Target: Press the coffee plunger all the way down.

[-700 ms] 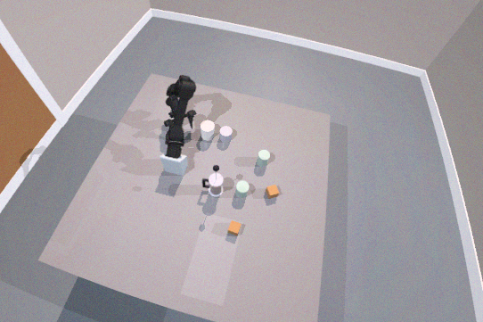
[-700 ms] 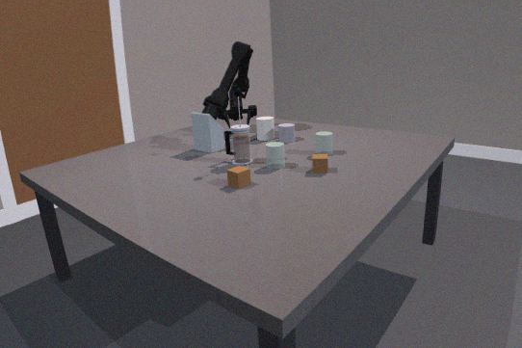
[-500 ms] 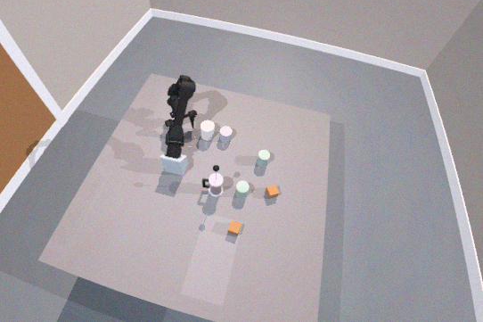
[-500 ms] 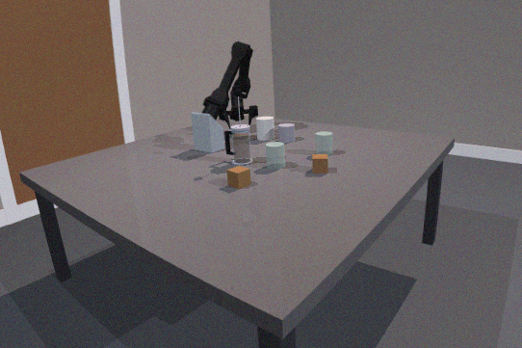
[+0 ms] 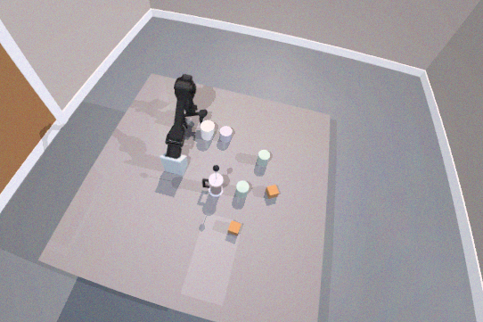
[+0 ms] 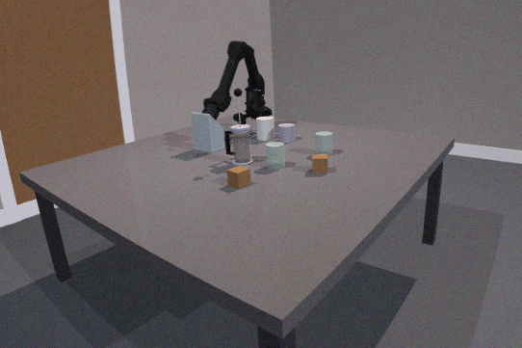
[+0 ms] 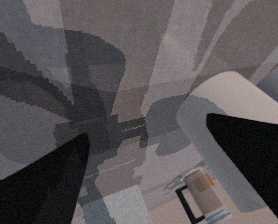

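The coffee press point(image 5: 216, 185) stands upright on the desk point(image 6: 250, 238), in front of the arm's pale base block point(image 5: 174, 164) and a little to one side of it, with its black handle point(image 6: 227, 142) turned toward that block. Its plunger point(image 5: 216, 169) is up: the thin rod rises well above the lid and ends in a small black knob. The gripper point(image 5: 199, 115) hangs low behind the press, near the white cylinder point(image 5: 207, 129), well apart from the plunger knob, its fingers spread wide with nothing between them. In the wrist view both dark fingers frame the desk surface, and the press point(image 7: 204, 192) shows small at the lower edge. Beside the press sits a pale green cylinder point(image 5: 242, 187), with an orange cube point(image 5: 273, 191) just past it. A second orange cube point(image 5: 234, 227) lies nearer the desk's front, closer to the press.
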### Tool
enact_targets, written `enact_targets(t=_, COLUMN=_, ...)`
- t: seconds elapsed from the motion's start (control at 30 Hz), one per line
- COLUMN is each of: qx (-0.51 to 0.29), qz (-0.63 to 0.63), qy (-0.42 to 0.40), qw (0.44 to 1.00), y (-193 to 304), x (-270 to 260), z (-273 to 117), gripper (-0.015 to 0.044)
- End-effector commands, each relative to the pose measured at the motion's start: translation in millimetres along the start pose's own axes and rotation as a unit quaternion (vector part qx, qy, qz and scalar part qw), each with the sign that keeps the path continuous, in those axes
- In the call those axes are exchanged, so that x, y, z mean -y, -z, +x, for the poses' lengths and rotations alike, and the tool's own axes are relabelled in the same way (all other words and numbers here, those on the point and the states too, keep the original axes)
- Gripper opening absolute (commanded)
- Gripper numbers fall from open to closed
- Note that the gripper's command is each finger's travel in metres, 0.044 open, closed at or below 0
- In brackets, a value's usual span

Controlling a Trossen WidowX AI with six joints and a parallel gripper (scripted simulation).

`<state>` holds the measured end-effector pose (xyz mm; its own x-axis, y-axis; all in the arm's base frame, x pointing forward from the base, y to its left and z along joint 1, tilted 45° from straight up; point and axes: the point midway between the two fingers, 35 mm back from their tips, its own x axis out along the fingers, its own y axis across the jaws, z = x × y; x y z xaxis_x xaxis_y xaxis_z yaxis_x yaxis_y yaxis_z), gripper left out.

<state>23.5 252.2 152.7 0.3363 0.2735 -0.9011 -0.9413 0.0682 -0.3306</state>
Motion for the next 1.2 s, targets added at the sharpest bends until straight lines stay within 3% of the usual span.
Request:
enact_targets(t=0.0, qx=0.039, qz=0.112, qy=-0.016, qw=0.993, y=-22, x=37, z=1, gripper=0.044)
enact_targets(t=0.7, qx=0.118, qz=0.363, qy=0.043, qw=0.923, y=2, x=189, z=-5, gripper=0.044)
enact_targets(t=1.0, qx=0.108, qz=0.416, qy=0.064, qw=0.9, y=43, x=230, z=4, gripper=0.044)
enact_targets(t=1.17, qx=0.082, qz=0.47, qy=0.057, qw=0.877, y=90, x=254, z=18, gripper=0.044)
